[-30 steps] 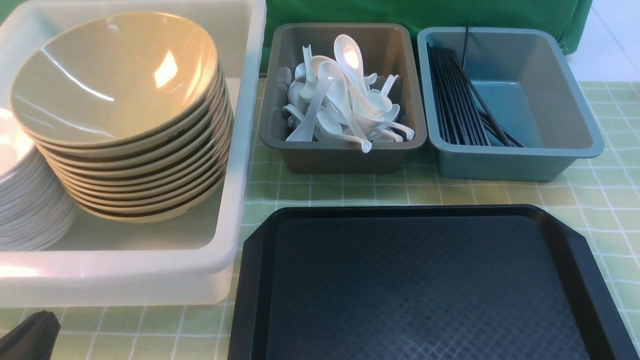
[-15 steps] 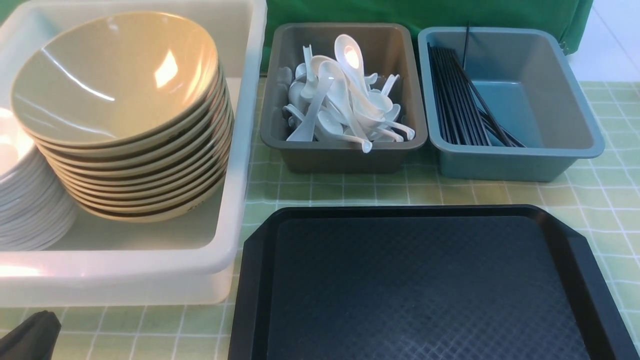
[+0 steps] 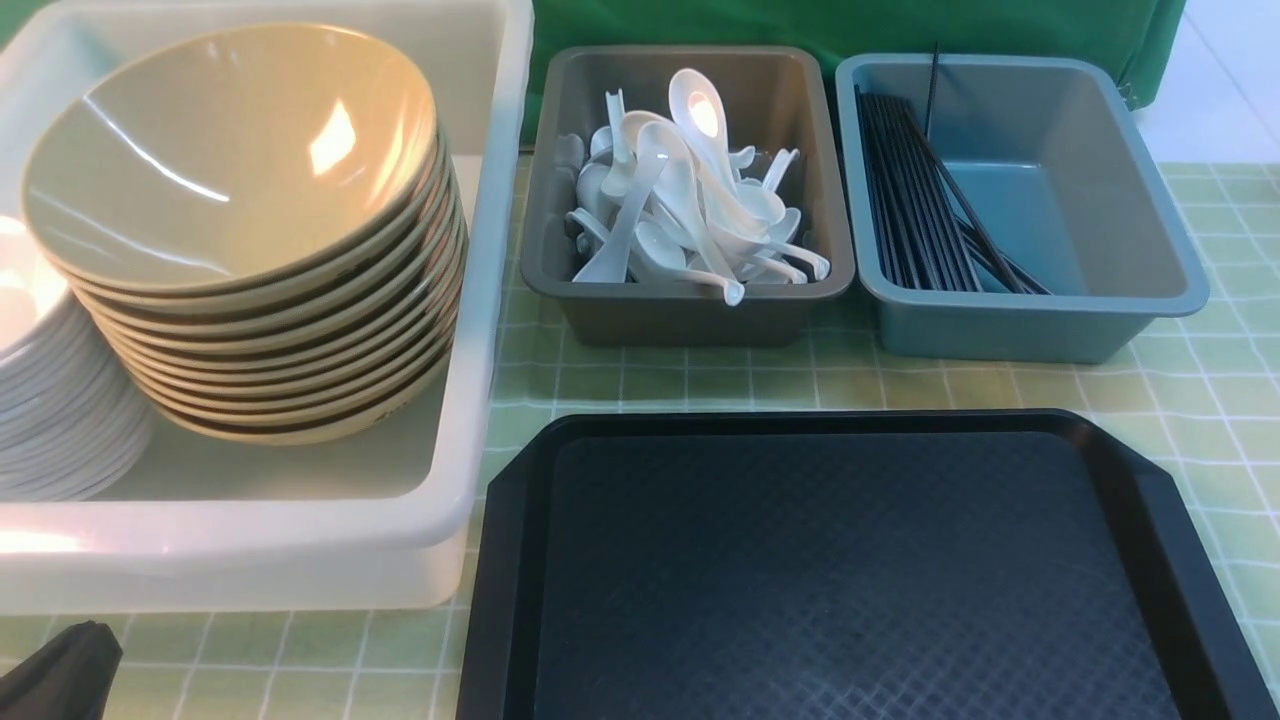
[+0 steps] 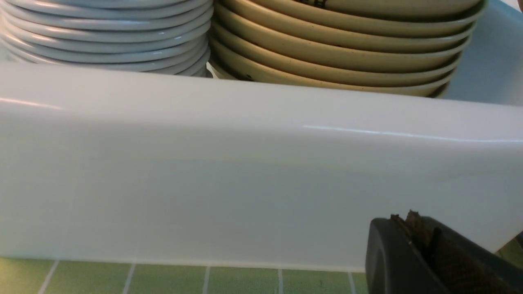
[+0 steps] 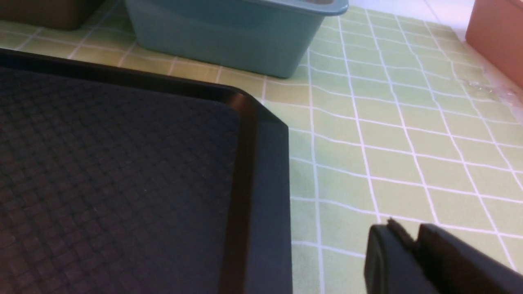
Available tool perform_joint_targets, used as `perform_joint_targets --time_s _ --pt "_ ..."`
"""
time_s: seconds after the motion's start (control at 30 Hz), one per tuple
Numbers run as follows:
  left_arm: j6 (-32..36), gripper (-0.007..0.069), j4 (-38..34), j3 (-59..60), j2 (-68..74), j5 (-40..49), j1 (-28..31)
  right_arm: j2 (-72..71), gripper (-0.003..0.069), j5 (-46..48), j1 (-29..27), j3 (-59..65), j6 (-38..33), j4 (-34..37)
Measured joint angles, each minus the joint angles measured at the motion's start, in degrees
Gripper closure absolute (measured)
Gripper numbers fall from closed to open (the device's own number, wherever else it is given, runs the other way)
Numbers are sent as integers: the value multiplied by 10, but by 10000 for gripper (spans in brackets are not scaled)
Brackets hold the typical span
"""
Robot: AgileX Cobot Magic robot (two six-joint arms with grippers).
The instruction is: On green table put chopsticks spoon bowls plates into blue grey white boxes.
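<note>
Both end effectors (image 4: pixel 412 228) (image 5: pixel 408 241) beside tray (image 3: pixel 500 560)

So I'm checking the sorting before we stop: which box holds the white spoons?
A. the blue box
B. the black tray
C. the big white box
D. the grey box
D: in the front view the white spoons lie heaped in the grey box, while the blue box beside it holds the black chopsticks.

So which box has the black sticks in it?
The blue box, the rightmost of the three. The chopsticks lie along its left wall. The grey box holds white spoons; the white box holds dishes.
</note>
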Motion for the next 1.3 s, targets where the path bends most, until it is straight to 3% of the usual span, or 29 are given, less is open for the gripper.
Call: perform_joint_targets --time_s 1.3 --pt "0 626 0 0 1 0 0 0 517 0 0 0 0 1"
